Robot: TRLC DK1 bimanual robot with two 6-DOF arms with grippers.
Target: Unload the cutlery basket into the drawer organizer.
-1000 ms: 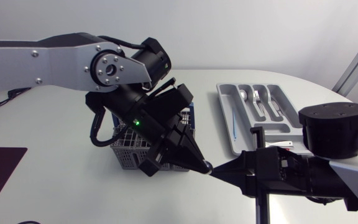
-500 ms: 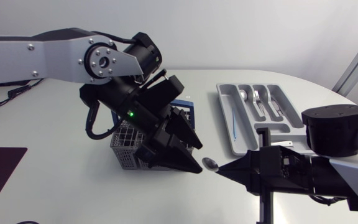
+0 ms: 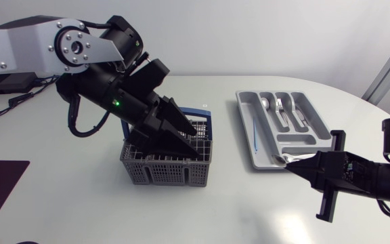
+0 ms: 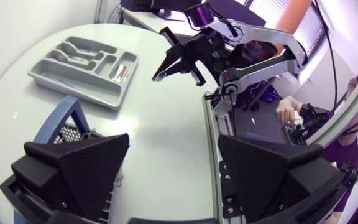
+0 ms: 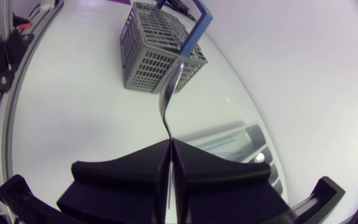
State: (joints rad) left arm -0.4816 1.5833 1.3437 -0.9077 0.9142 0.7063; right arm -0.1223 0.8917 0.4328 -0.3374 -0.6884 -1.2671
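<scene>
Left tool spread, right tool pinched.

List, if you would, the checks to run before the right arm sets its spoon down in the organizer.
1. Grip: the right gripper is shut on the spoon by its handle, bowl ahead: ok.
2. Spoon clear of the basket, which stands well apart from it: ok.
3. Spoon above a compartment: it is only at the near rim of the organizer: not ok.
4. Left gripper out of the way: open, empty, over the basket, far from the organizer: ok.
5. Room in the matching compartment: cannot tell.
</scene>
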